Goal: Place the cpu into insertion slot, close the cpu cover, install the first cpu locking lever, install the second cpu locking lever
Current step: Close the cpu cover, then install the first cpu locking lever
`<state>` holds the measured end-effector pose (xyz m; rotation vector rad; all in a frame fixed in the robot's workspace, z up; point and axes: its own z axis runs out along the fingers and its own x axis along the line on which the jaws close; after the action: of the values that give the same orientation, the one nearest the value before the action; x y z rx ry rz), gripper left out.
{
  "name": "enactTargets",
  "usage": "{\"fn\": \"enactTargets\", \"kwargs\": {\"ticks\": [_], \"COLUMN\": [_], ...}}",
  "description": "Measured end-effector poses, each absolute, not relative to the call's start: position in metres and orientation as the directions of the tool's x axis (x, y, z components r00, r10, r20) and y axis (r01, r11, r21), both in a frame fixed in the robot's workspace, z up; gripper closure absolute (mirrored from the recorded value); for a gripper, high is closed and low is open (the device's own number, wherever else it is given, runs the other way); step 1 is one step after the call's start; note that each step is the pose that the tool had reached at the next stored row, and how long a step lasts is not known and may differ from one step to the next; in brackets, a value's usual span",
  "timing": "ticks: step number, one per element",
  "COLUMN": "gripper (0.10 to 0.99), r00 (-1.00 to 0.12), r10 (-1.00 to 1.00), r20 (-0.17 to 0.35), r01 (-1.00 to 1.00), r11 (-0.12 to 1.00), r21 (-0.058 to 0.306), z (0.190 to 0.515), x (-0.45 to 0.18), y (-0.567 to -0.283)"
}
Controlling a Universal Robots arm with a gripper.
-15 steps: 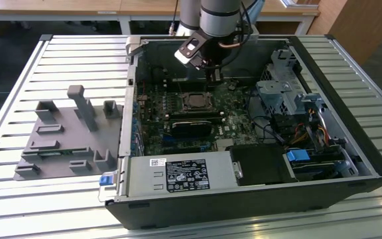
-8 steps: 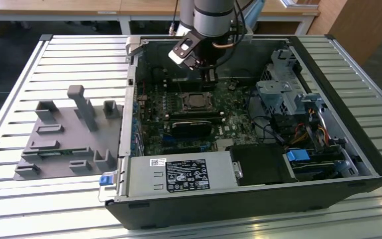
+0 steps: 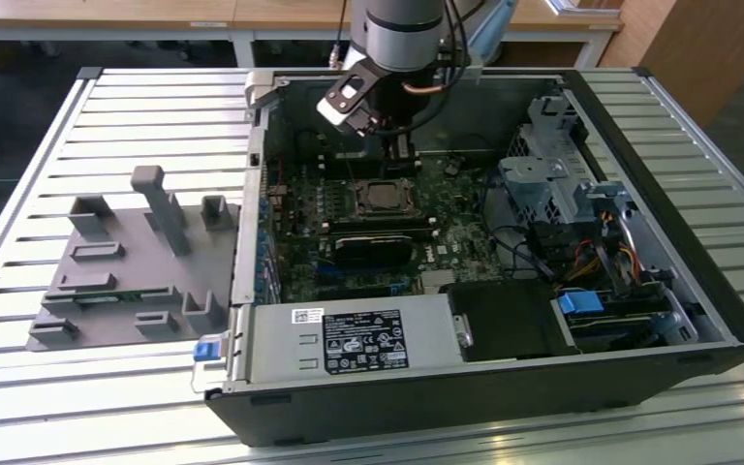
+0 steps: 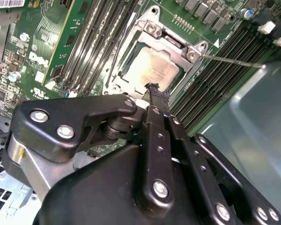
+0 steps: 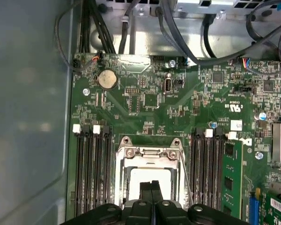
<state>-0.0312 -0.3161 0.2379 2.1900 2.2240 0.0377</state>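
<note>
The cpu lies flat in the insertion slot on the green board, its pale metal top showing in both wrist views. The silvery cpu cover lies down around it as a frame. A thin metal locking lever juts out from one corner of the socket; in the first wrist view the locking lever runs beside the cover. My gripper hangs just above the socket's edge, shut with nothing between its fingers. In the exterior view the gripper sits inside the open computer case, just behind the cpu.
Long black memory slots flank the socket on both sides. Cables cross behind the board. The case wall rises close by. A power supply and drive bay fill the case; a grey fixture lies on the slatted table.
</note>
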Motion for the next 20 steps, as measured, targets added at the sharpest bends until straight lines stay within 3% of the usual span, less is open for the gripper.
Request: {"fn": "enactTargets", "kwargs": {"ticks": [20], "gripper": [0.969], "r00": [-0.015], "r10": [1.0], "r20": [0.003], "r01": [0.999], "r11": [0.015], "r21": [0.031], "z": [0.254], "x": [-0.035], "y": [-0.316]}}
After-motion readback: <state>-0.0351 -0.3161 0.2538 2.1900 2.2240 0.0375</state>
